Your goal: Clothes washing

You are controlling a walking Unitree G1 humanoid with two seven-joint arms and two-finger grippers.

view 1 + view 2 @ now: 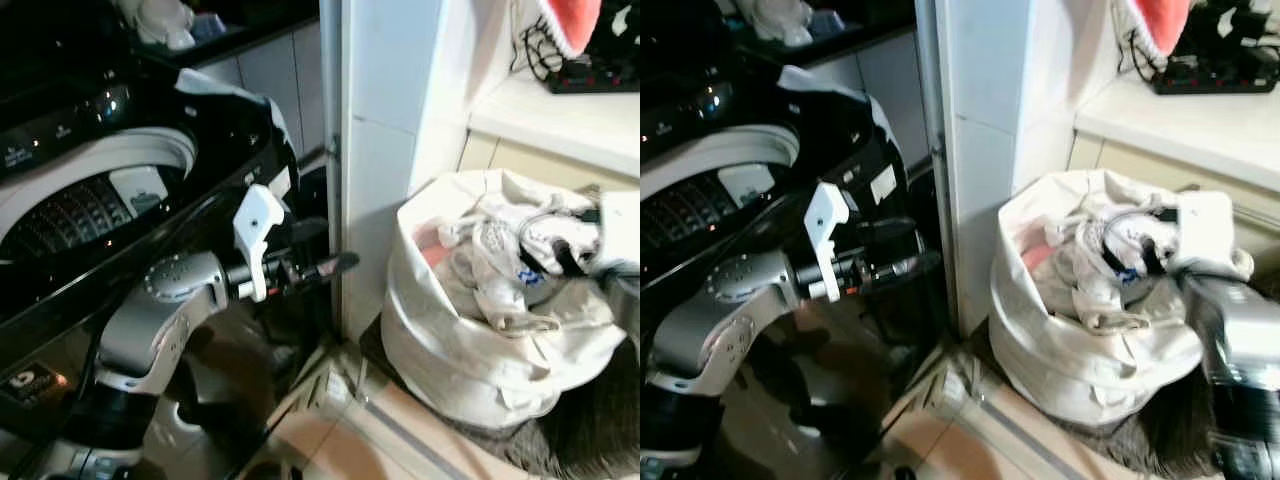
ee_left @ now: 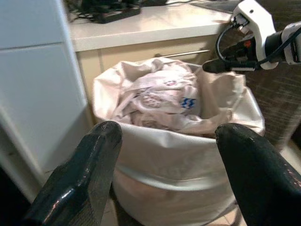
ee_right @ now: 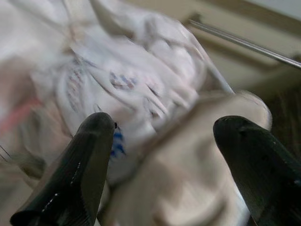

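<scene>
The washer (image 1: 90, 190) stands open at far left. The left gripper (image 1: 335, 266) hangs before it, fingers spread and empty. Right of the wall, the bag (image 1: 450, 350) holds pale clothes (image 1: 490, 265); the right gripper (image 2: 211, 67), fingers parted, hovers just above them.

Spread fingers (image 2: 84, 174) frame laundry bag (image 2: 178, 165) (clothes inside).

The pale tiled floor (image 1: 330, 440) carries a white laundry bag (image 1: 470, 360) full of crumpled clothes, which stands partly on a dark mat (image 1: 580, 430) just beside the cabinet front. The black washing machine (image 1: 110, 200) stands on the floor's left side. Up at the right, a pale worktop (image 1: 560, 115) bears a black power strip (image 1: 590, 75)
</scene>
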